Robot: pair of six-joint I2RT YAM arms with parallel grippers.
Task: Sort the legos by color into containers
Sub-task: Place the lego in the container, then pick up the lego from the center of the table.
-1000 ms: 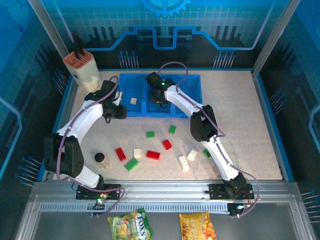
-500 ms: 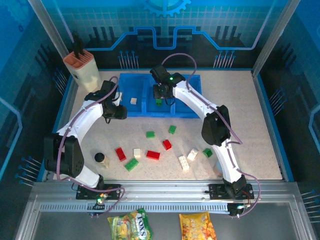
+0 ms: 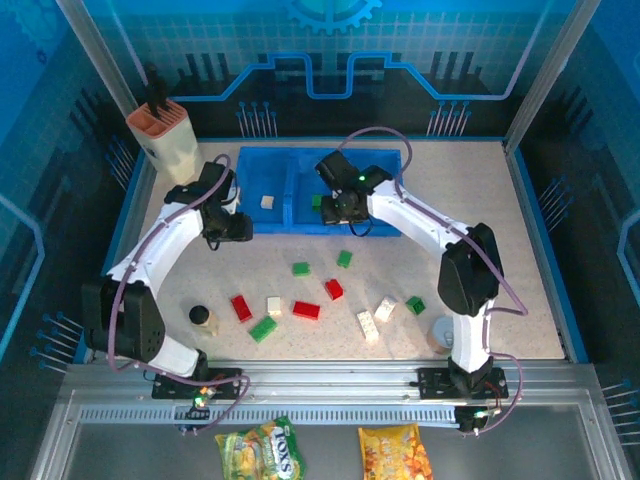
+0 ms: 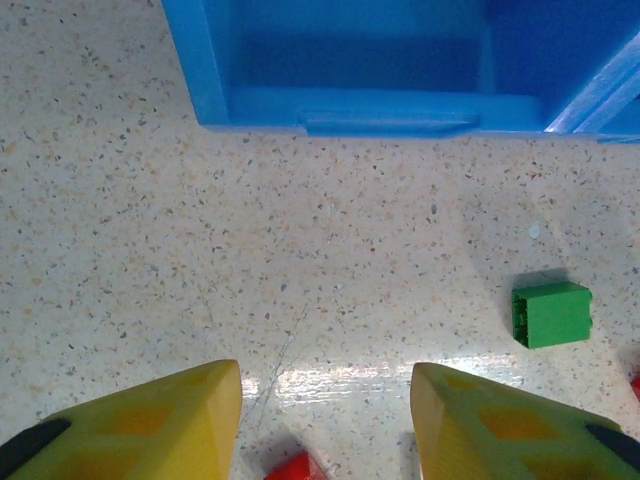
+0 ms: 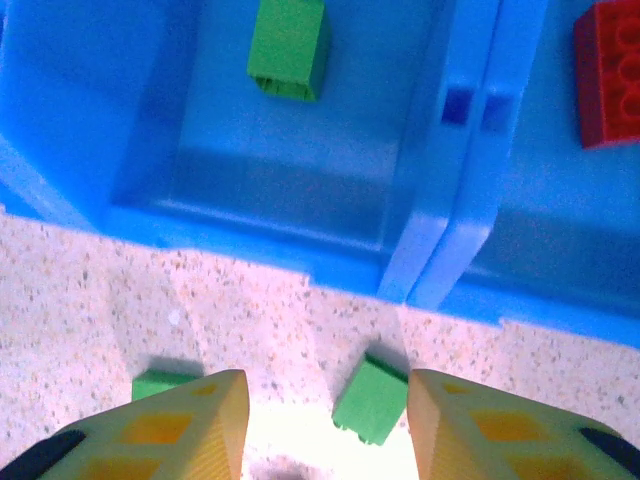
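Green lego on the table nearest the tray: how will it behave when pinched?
The green lego looks stiff and boxy, so it probably will not roll. Its smooth plastic faces may slip; being small, it is likely light.

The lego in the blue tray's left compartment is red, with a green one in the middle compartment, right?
No: the lego in the blue tray's left compartment is cream-white, as the top external view shows. The green one is in the middle compartment.

Speckled table [image 3: 505,240] bears tray [image 3: 268,163], legos [image 3: 306,309] (scattered).
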